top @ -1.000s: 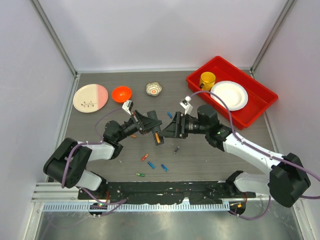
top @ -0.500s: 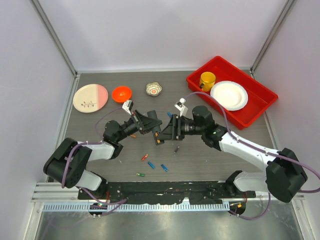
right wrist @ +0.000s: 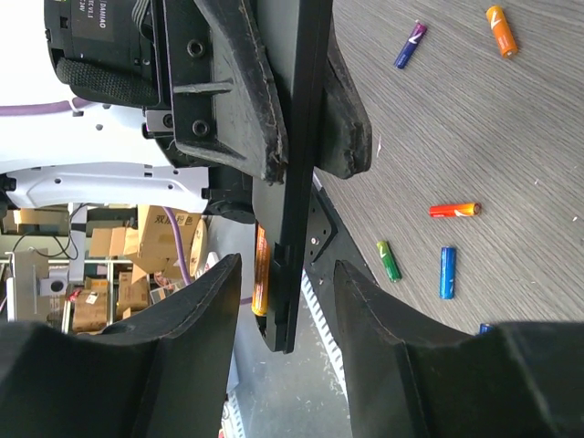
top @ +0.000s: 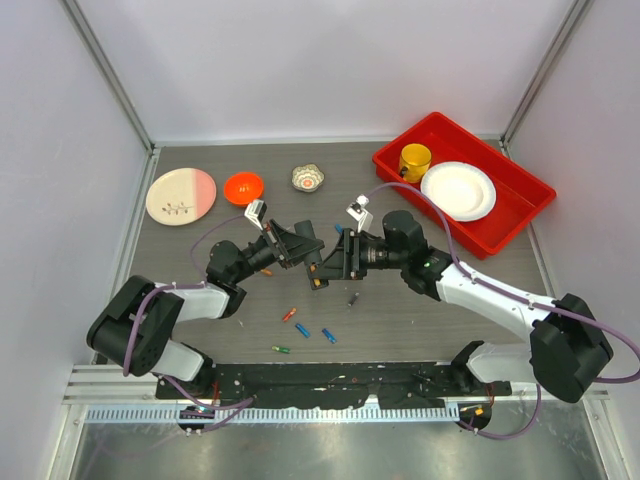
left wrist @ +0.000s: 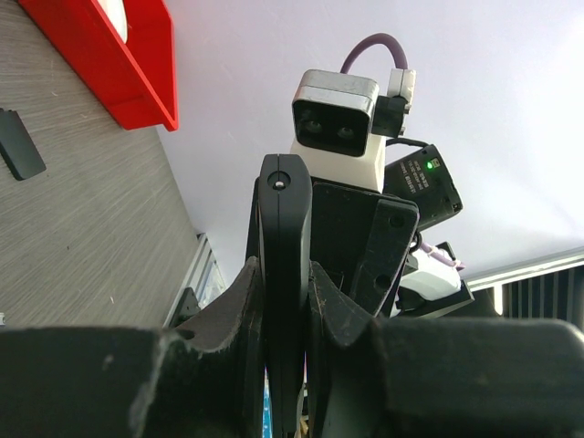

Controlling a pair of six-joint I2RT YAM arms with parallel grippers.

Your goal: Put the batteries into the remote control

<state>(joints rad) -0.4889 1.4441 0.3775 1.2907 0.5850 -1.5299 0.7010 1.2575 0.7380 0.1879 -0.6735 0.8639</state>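
The remote control [left wrist: 285,265] is up off the desk [right wrist: 511,137], held on edge in the air between my two arms. My left hand [left wrist: 285,315] is closed right down on it, pinching across its thin body. It looks like a light, rigid bar of smooth plastic, so I reckon it could slip or twist if nudged. It's best taken across the flat faces near the end, clear of the recess where an orange battery [right wrist: 261,272] sits. My right hand [right wrist: 292,310] straddles the free end, fingers about half apart with a gap either side, gripping nothing. The spare batteries [right wrist: 453,210] lie loose on the desk beyond.
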